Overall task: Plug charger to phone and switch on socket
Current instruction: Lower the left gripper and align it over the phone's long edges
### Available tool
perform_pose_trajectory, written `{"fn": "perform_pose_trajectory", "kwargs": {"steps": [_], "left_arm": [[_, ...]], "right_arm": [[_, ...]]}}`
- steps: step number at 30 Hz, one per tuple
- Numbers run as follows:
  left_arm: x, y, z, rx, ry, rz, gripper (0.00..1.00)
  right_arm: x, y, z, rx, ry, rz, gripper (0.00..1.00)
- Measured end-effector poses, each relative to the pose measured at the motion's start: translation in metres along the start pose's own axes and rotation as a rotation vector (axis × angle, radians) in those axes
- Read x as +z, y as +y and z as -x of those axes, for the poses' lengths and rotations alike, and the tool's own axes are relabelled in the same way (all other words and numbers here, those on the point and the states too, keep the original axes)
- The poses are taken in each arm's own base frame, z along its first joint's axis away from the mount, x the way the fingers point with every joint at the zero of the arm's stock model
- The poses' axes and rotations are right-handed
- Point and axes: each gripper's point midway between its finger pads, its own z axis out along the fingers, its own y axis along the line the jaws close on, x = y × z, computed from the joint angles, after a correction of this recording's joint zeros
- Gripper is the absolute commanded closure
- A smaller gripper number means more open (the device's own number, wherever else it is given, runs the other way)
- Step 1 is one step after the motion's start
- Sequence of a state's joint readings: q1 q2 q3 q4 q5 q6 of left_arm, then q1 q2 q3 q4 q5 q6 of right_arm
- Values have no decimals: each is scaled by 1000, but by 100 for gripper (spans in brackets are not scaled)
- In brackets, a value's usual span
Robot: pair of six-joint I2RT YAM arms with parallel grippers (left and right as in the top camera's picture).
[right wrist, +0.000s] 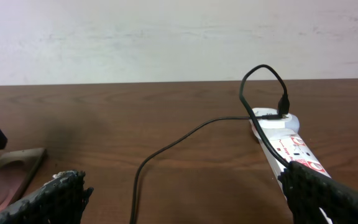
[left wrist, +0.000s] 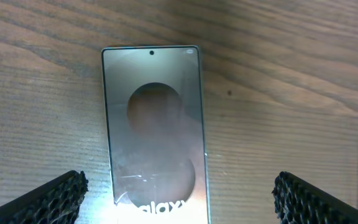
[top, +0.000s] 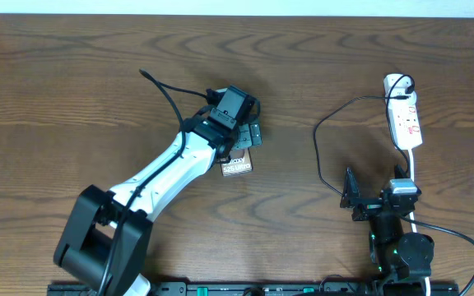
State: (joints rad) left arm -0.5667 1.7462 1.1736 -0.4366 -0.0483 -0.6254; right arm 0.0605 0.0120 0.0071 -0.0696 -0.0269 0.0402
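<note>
The phone (left wrist: 154, 124) lies flat on the table, a glossy grey-bronze slab with "Galaxy" lettering. In the overhead view only its lettered end (top: 237, 167) shows from under my left arm. My left gripper (left wrist: 179, 202) (top: 241, 141) is open wide just above it, one finger on each side, touching nothing. The charger's black cable (top: 319, 140) (right wrist: 166, 146) runs from the white adapter (right wrist: 275, 121) plugged into the socket's (top: 405, 119) (right wrist: 291, 149) far end, loops left and runs down toward my right gripper (top: 377, 201) (right wrist: 191, 202), which is open and empty. The plug tip is hidden.
The socket's thick white cord (top: 414, 168) runs down past my right arm toward the table's front edge. A pale wall stands behind the table's far edge (right wrist: 179, 84). The phone's edge shows at the far left of the right wrist view (right wrist: 11, 171).
</note>
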Motion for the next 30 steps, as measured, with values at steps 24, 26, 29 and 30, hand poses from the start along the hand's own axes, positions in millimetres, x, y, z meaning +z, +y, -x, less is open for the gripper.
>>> {"fn": "perform_pose_trajectory", "kwargs": {"steps": [24, 26, 29, 30], "left_arm": [[65, 22, -19, 15, 40, 130, 2], [65, 23, -18, 15, 36, 131, 2], [65, 22, -18, 15, 36, 130, 2], [65, 23, -18, 15, 36, 131, 2]], "right_arm": [[0, 0, 0, 0, 0, 0, 1], [0, 0, 0, 0, 0, 0, 1], [0, 0, 0, 0, 0, 0, 1], [0, 0, 0, 0, 0, 0, 1]]}}
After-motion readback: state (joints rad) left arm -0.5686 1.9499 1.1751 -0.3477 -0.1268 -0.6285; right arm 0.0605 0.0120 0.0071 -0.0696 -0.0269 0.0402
